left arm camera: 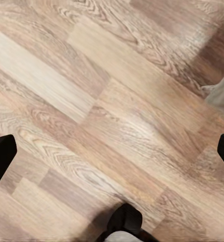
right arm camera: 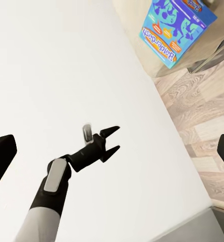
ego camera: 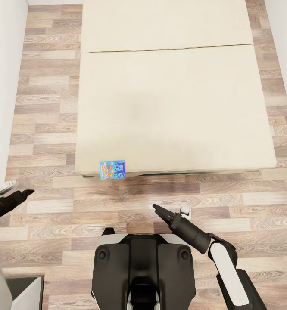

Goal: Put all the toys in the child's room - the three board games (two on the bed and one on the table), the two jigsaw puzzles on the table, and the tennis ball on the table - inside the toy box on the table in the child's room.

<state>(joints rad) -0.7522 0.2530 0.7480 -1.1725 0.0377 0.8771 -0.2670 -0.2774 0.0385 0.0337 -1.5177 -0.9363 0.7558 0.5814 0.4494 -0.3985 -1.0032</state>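
Blue board game (ego camera: pixel 113 169) sits flat at the bed (ego camera: pixel 173 107) edge nearest the robot, overhanging slightly, so it looks an easy reach. Left gripper (right arm camera: pixel 113 139) and right gripper (ego camera: pixel 157 209) hang spread and empty over the floor (ego camera: pixel 44 129), probably parked for the approach.

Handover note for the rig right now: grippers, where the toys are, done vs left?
Left gripper: open, empty, out to the side above the floor.
Right gripper: held low ahead of the base; jaws open, empty.
One blue board game lies at the near edge of the bed, left of centre, untouched.
Table and toy box are out of frame, so progress there is unknown.
Left to do: pick this game off the bed and carry it to the toy box.
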